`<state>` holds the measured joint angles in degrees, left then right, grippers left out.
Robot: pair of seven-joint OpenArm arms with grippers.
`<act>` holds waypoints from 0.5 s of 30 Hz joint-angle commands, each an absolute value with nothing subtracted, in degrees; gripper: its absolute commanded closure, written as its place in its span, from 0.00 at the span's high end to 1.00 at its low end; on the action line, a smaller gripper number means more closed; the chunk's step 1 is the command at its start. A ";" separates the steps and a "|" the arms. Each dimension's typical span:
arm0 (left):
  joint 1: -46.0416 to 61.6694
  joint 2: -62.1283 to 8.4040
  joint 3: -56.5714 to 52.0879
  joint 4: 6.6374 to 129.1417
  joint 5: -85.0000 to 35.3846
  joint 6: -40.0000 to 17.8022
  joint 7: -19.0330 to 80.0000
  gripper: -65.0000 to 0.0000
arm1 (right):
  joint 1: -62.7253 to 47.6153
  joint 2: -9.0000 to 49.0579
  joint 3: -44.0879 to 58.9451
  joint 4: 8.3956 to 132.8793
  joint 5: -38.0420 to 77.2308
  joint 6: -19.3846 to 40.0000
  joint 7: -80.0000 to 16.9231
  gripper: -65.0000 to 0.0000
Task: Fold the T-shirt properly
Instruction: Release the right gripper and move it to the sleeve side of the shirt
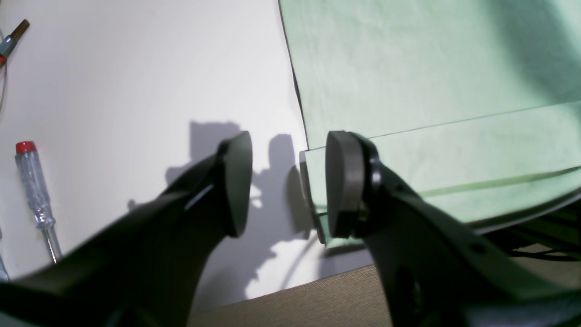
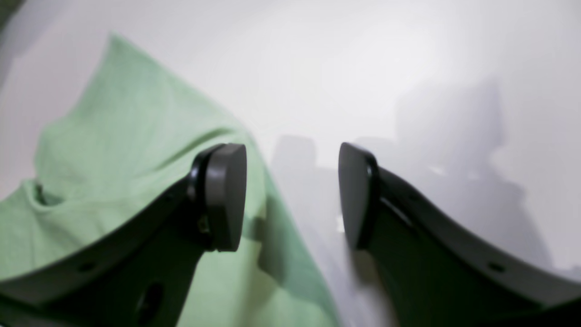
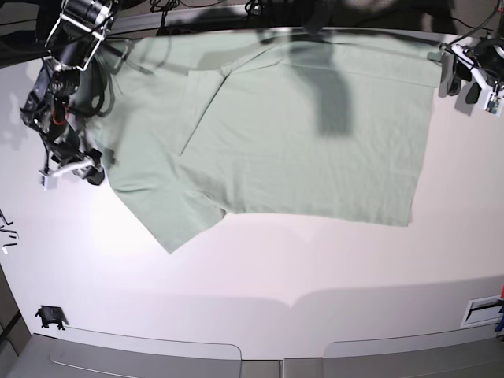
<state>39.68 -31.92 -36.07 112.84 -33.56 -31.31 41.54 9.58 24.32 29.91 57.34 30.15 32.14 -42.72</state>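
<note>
White table point(image 3: 260, 276), T-shirt point(image 3: 315, 134) partly folded

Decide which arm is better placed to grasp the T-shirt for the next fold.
Probably left: the open left gripper straddles the T-shirt's layered corner. The right gripper, also open, hangs beside a plain sloping edge.

Black curved fingers point(image 1: 345, 181) end in flat grey pads.

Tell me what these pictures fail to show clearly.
- T-shirt: its far edge is shadowed in the base view.
- Right wrist view: blurred; the shirt's weave is unreadable.
- Screwdriver: its tip sits behind the left gripper.
- Small black thing: too small to name.
</note>
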 commanded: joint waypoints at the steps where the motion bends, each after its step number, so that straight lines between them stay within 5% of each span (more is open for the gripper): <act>1: 40.01 -32.71 -36.67 113.60 -34.13 -31.20 40.23 0.38 | 12.21 25.52 28.91 56.42 30.41 32.67 -41.30 0.47; 15: 40.03 -32.25 -36.67 113.60 -34.13 -31.22 40.49 0.38 | 19.81 24.29 16.10 44.01 23.07 32.51 -41.54 0.47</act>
